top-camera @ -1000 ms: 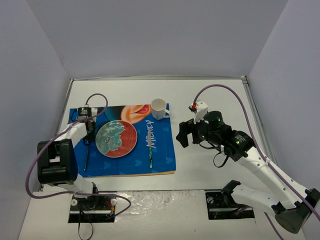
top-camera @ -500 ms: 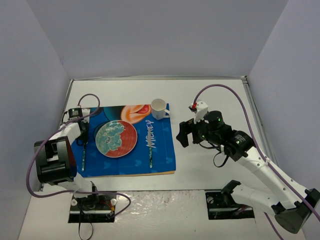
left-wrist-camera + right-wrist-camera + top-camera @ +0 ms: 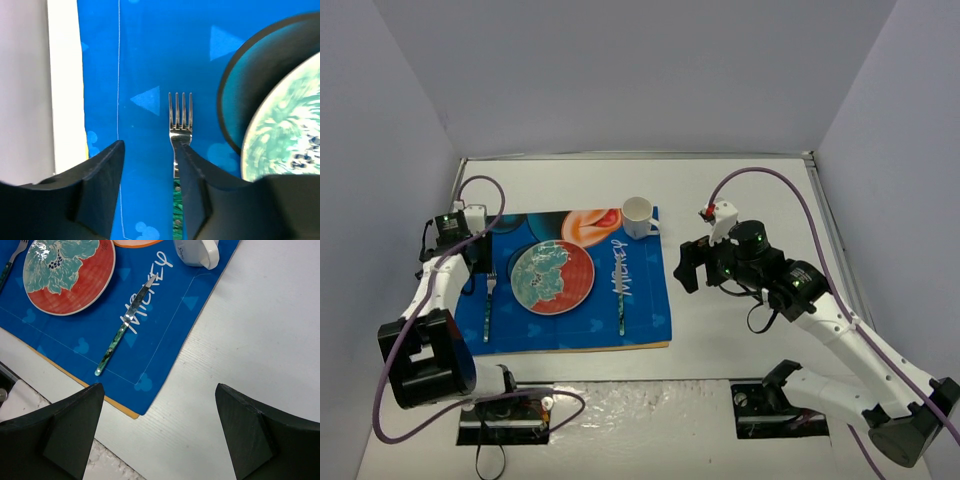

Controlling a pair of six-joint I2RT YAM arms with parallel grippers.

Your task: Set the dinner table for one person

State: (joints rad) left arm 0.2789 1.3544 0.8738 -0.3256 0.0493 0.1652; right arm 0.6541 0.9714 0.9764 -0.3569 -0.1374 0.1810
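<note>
On the white dinner table [image 3: 750, 190] lies a blue placemat [image 3: 640, 300]. It carries a red plate with a teal flower [image 3: 552, 277], a fork [image 3: 488, 305] to the plate's left, a knife [image 3: 622, 300] to its right and a white mug [image 3: 638, 215] at its far corner. My left gripper [image 3: 480, 268] hovers over the fork's tine end. In the left wrist view the gripper [image 3: 150, 165] is open and the fork [image 3: 180, 120] lies flat along the inner edge of its right finger [image 3: 195, 185]. Right of the placemat, my right gripper [image 3: 685, 265] is held wide open and empty above bare table [image 3: 260, 340].
Grey walls close in the table on three sides, with a thin metal rim [image 3: 640, 156] at the back. The right wrist view shows the plate [image 3: 70, 275], knife [image 3: 125, 327], mug [image 3: 197, 252] and the placemat's near right corner [image 3: 145, 385]. Arm bases stand at the near edge.
The left arm carried the fork leftward, laid it straight beside the plate, then opened its jaws and let it go. The right arm has not moved.
</note>
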